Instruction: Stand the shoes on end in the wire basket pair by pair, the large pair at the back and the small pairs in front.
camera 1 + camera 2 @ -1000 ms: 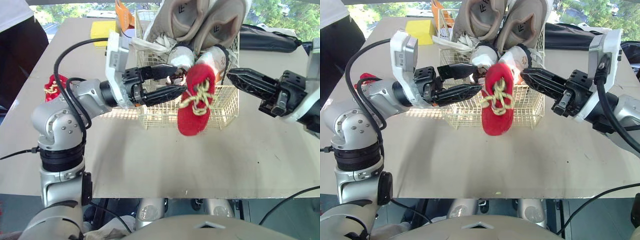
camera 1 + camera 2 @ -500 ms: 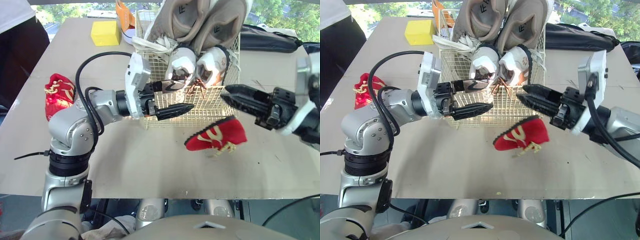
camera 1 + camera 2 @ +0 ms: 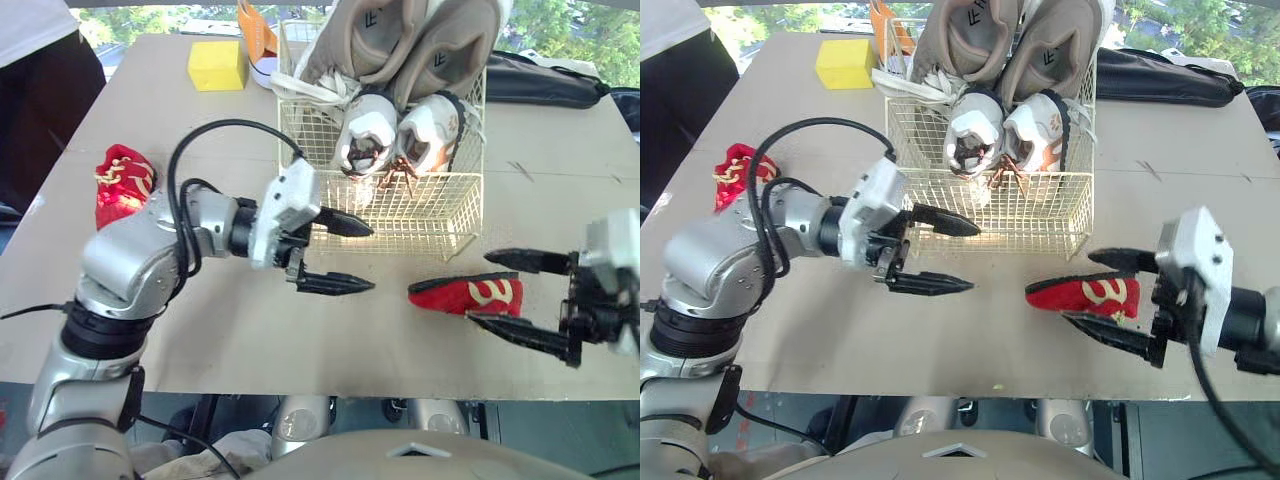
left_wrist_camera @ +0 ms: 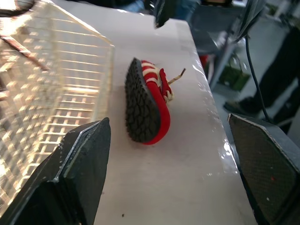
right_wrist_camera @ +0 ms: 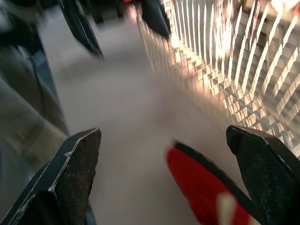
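Currently, treat the wire basket [image 3: 430, 205] on the far half of the table [image 3: 300, 340] as partly loaded, in two rows. Find the large tan pair [image 3: 410, 40] stood on end against the back wall, leaning out over the rim. Find the white small pair [image 3: 395, 140] upright directly in front of it, the two shoes touching. Read the strip of basket behind the front wall as free, presumably kept for the red pair.

Locate one red shoe [image 3: 450, 297] lying on its side on the table, just outside the basket's near right corner. Locate its mate [image 3: 122, 185] well apart, near the table's left edge.

Note the right gripper [image 3: 478, 288] spread wide, one finger on each side of the near red shoe, gripping nothing. Judge this placement as a set-up for closing across the shoe. Cannot tell whether either finger touches it.

Note the left gripper [image 3: 371, 260] also spread wide and empty, held low just before the basket's front wall, pointing toward the same shoe but apart from it. Judge this as a standby position for steadying or receiving.

Disregard the yellow block [image 3: 217, 65] to the left of the basket.
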